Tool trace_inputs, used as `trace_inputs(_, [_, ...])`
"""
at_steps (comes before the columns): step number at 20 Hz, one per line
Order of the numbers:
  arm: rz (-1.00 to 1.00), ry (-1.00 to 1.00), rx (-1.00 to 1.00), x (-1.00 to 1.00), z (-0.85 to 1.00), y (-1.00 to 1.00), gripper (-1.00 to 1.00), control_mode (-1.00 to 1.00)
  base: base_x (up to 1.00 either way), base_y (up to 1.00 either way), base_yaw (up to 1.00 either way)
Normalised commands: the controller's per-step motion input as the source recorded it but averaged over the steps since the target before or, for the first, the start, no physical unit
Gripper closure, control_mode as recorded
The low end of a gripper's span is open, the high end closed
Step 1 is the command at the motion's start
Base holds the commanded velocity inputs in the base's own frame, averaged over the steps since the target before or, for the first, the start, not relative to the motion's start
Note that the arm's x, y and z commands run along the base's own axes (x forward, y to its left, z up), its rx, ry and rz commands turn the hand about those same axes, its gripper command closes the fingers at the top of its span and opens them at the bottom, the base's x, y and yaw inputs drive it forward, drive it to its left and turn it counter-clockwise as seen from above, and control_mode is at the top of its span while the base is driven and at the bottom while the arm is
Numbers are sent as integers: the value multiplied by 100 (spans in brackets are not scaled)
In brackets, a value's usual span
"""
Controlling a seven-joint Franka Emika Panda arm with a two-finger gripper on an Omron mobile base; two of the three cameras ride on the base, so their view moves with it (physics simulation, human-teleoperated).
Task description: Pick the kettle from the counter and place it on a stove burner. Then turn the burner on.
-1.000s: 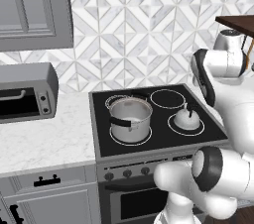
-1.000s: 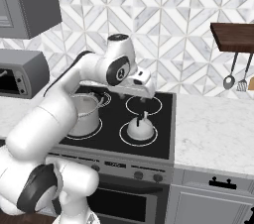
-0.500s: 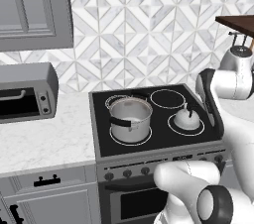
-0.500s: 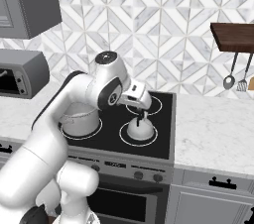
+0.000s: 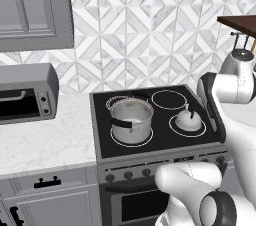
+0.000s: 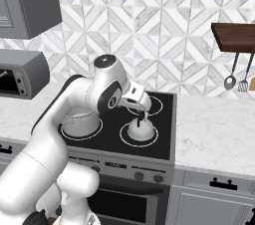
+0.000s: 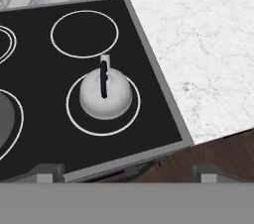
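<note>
Kettle [image 7: 105,94] inside burner ring [image 7: 74,119] | hand view: counter [image 7: 198,54] adjoining | claw [image 6: 142,112] open, empty

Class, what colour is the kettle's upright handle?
Dark, nearly black, on the silvery-white kettle; the hand view shows it best.

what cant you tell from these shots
- Stove knobs: too small in both base views to read on or off.
- Pot in the right base view: mostly behind the arm.
- Hand over the kettle: its fingers are hard to make out against the dark handle in the right base view.
- Toaster oven: cut off by the left edge.
</note>
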Motion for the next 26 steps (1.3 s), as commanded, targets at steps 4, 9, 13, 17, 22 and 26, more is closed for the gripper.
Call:
trace_inputs(4, [0,0,0,0,0,0,-100,-100,0,0,0])
trace_inputs(9, [0,0,0,0,0,0,-100,-100,0,0,0])
trace_inputs(13, [0,0,0,0,0,0,-100,-100,0,0,0])
trace_inputs(17, [0,-1,0,0,0,-1,-100,-100,0,0,0])
trace_inputs(22, [0,0,0,0,0,-6,-100,100,0,-8,0])
trace_inputs(26, [0,0,0,0,0,0,-100,100,0,-59,0])
